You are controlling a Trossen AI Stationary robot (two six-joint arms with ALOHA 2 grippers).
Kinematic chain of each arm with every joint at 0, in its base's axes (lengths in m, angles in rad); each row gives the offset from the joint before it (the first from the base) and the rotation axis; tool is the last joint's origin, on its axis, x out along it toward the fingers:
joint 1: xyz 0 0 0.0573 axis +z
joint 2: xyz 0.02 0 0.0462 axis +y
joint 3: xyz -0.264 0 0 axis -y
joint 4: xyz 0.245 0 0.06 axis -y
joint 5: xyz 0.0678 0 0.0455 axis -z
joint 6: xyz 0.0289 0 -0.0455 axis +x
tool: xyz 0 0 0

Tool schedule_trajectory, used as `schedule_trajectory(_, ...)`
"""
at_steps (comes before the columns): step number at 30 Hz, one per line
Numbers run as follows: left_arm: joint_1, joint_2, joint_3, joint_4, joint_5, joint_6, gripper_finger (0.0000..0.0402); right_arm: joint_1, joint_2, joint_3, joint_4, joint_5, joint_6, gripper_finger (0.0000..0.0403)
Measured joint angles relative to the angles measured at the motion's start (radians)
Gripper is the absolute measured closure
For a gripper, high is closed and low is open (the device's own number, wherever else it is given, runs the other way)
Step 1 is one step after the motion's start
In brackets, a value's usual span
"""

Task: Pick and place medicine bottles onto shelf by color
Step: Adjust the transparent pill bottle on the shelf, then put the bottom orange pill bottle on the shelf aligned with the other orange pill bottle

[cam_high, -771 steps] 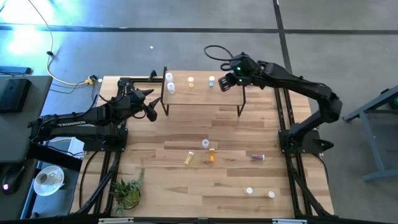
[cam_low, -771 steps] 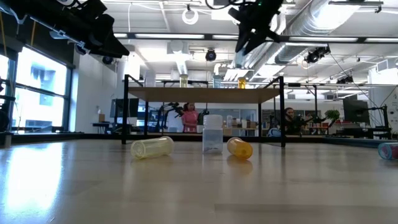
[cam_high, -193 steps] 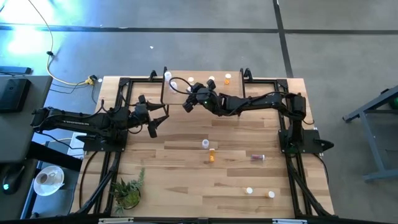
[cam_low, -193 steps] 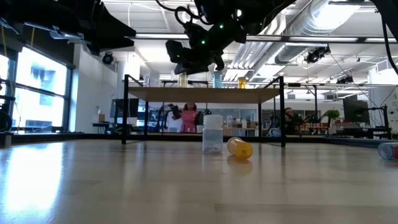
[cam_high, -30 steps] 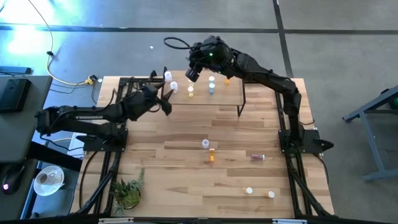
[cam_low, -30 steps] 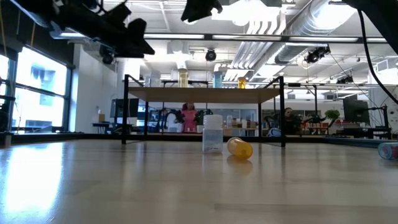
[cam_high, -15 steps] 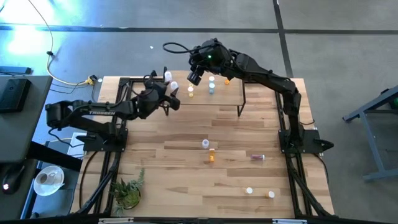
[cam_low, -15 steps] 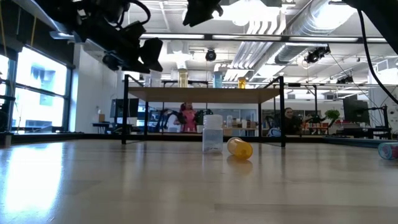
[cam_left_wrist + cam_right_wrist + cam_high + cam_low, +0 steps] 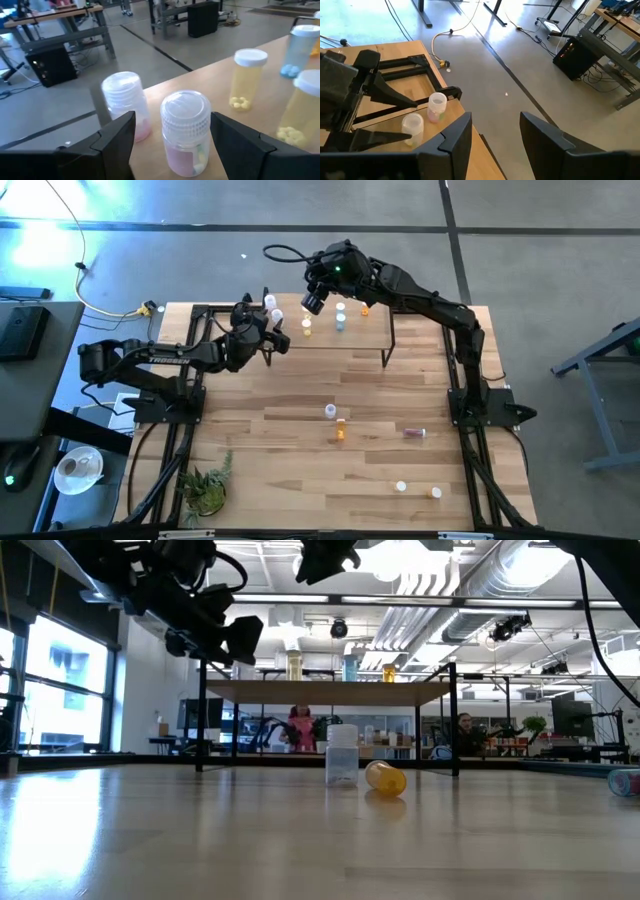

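**High view: my left claw opens around a clear bottle at the shelf's corner**

High view shows my left gripper (image 9: 272, 333) at the left end of the low light-wood shelf on black metal legs (image 9: 350, 340). My fingers (image 9: 119, 134) are spread wide, one on each side of a clear white-capped bottle with pink contents (image 9: 186, 132) standing upright on the shelf; I cannot tell whether they touch it. A second clear bottle (image 9: 126, 104) stands just beside it, nearer the shelf's corner. Further along the shelf stand two pale yellow bottles (image 9: 246, 77), then two bluish bottles (image 9: 299, 50).

My right gripper (image 9: 315, 298) hangs above the shelf's back edge, fingers apart with nothing between them.

On the wooden tabletop (image 9: 300, 470) in front of the shelf, a clear bottle (image 9: 342, 754) stands upright beside an amber-orange bottle (image 9: 385, 777) lying on its side. Three more bottles lie well away from the shelf.
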Motion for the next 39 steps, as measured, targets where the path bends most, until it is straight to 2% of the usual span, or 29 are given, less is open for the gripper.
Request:
schedule_trajectory(21, -0.009, 0.000, 0.000, -0.055, -0.088, -0.061, 0.0158, 0.000, 0.000, 0.000, 0.000, 0.000, -0.007, 0.0245)
schedule_trajectory(30, -0.067, 0.000, 0.000, -0.069, -0.207, -0.058, 0.0158, 0.000, 0.000, 0.000, 0.000, 0.000, -0.007, 0.0245)
schedule_trajectory(39, -0.071, -0.002, 0.000, -0.076, -0.248, -0.042, 0.0158, 0.000, 0.000, -0.001, -0.017, 0.000, -0.007, 0.0245)
